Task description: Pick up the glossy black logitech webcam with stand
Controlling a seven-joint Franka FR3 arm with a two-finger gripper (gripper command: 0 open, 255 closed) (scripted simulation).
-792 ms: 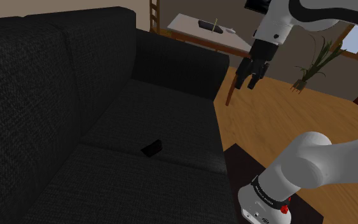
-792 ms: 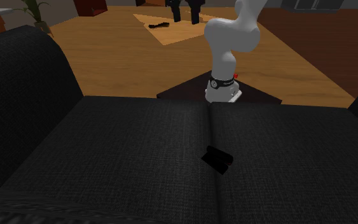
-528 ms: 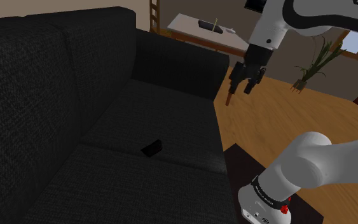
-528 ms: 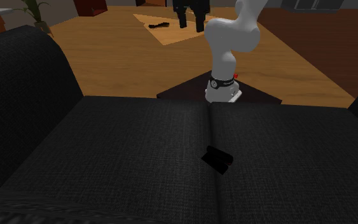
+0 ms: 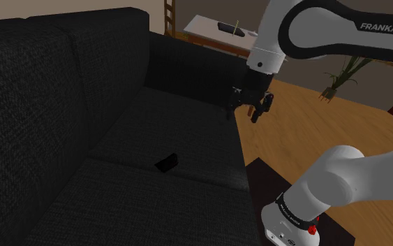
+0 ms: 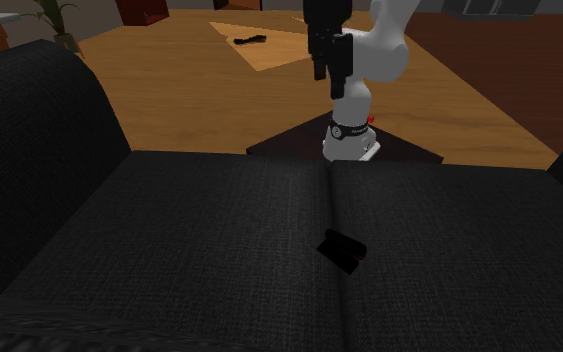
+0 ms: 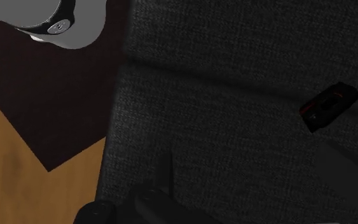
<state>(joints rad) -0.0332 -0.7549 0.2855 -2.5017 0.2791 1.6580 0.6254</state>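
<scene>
Shoulder view: the webcam (image 5: 166, 163) lies on the dark sofa (image 5: 62, 105) seat by the cushion seam, untouched. The end effector (image 5: 246, 113) hovers well apart above the seat's edge (fingers spread, empty). Approach, descent and grasp all remain, I judge.

The black webcam (image 6: 341, 250) lies on the near sofa (image 6: 169, 230) seat's seam, and the gripper (image 6: 329, 68) hangs far beyond it.
</scene>
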